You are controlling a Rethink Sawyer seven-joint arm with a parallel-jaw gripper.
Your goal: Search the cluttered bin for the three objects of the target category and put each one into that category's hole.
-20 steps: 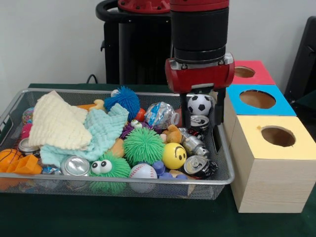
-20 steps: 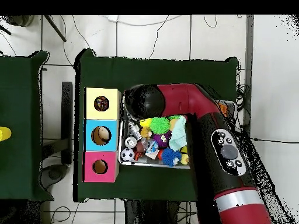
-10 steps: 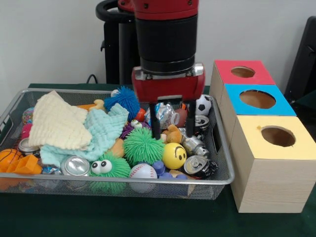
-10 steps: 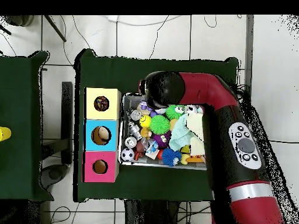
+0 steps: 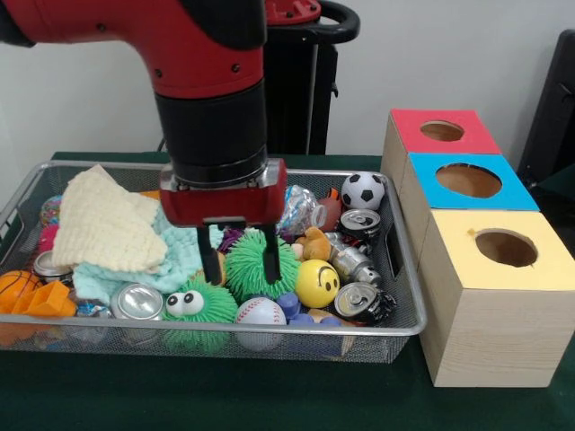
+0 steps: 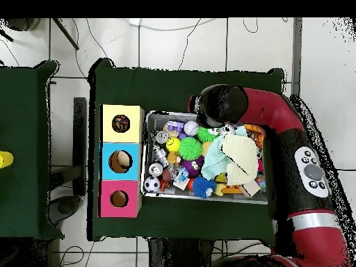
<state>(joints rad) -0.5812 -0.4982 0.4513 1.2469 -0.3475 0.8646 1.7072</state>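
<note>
My gripper hangs open and empty over the front middle of the wire bin. Its fingers stand in front of a green spiky ball, just above a green fuzzy toy with eyes. Crushed cans lie at the front left and on the right. A soccer ball, a baseball and a yellow smiley ball sit among them. In the overhead view the arm's end hides the gripper.
Three boxes with round holes stand right of the bin: red, blue, yellow. A cream cloth and a teal cloth cover the bin's left half. An orange basketball lies at the far left.
In the front view the gripper has swung from the bin's right end, beside the boxes, leftward and nearer to the front middle. It stays open and empty.
</note>
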